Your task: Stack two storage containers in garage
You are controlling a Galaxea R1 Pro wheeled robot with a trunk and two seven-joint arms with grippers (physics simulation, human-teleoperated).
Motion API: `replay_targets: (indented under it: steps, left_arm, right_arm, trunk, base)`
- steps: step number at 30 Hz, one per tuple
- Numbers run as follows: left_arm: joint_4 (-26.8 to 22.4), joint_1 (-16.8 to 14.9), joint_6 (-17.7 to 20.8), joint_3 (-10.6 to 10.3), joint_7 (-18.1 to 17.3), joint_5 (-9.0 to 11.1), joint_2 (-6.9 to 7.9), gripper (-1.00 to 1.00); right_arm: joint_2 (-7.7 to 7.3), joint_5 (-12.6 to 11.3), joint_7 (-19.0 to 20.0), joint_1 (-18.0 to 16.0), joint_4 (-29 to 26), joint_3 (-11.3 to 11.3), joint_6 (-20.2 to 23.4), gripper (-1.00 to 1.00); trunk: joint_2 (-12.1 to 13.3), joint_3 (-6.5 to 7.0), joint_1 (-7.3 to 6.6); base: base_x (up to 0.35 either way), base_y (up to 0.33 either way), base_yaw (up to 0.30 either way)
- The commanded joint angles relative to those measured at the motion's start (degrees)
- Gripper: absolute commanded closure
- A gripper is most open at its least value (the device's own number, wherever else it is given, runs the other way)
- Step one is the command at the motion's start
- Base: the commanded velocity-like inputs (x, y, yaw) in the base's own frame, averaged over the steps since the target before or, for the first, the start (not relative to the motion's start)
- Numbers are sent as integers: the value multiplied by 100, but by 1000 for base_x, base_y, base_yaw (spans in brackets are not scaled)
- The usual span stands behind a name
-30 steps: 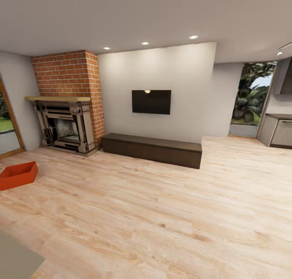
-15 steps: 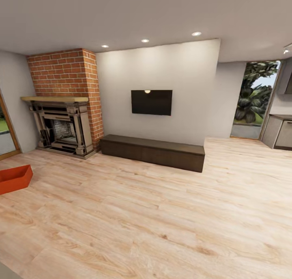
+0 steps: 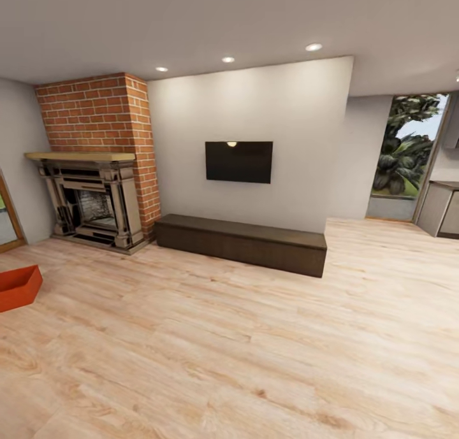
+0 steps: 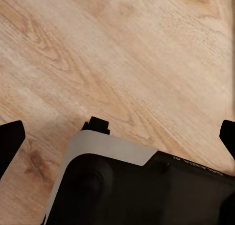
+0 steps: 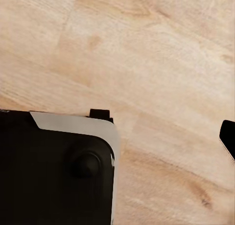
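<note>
The living room is what I see from the head camera, and I describe it from the big things down. The wood plank floor [image 3: 255,350] takes the whole lower half; it is light and bare in front of me, which is good for driving the base. At about 12 o'clock stands the white wall with the black TV [image 3: 238,162], and under it the long dark bench [image 3: 242,241] sits against the wall, I think so that it stays out of the walking path. At 10 o'clock is the brick fireplace [image 3: 95,171], built into the corner. At 2 o'clock a glass door [image 3: 405,158] shows green plants outside. At 9 o'clock, cut by the picture edge, one orange-red storage container [image 3: 18,287] rests on the planks, apart from the fireplace, open side up. I can not find the second container here. In the left wrist view the left gripper [image 4: 117,137] hangs over the planks above a part of the robot's body, with its two dark fingertips [image 4: 10,137] wide apart and nothing between them. In the right wrist view one fingertip [image 5: 227,137] of the right gripper is visible at the edge, so I cannot tell how its jaws stand. I judge the carrying is not yet begun; the base should turn toward 9 o'clock.
</note>
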Motion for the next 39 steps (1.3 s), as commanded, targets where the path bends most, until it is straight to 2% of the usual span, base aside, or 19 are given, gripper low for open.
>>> replay_targets:
  steps: [1,20,25,39]
  left_arm:
    - [2,-4,-18,-23,10,29,-1,-100]
    - [2,-4,-39,-23,13,29,-1,-100]
    - [2,-4,-41,-23,13,29,-1,-100]
    - [2,-4,-34,-23,13,29,-1,-100]
  right_arm:
    - [3,-38,-4,-6,14,48,-26,-100]
    - [-47,-88,74,-6,14,22,-28,-100]
    - [-48,-27,79,-6,14,95,-28,-100]
    - [20,-65,-12,-6,14,48,-2,-100]
  trunk:
    - [-5,-8,4]
    - [-5,-8,4]
    - [-5,-8,4]
    - [-5,-8,4]
  base:
    - [327,0,0]
    - [327,0,1]
    - [327,0,9]
    - [327,0,261]
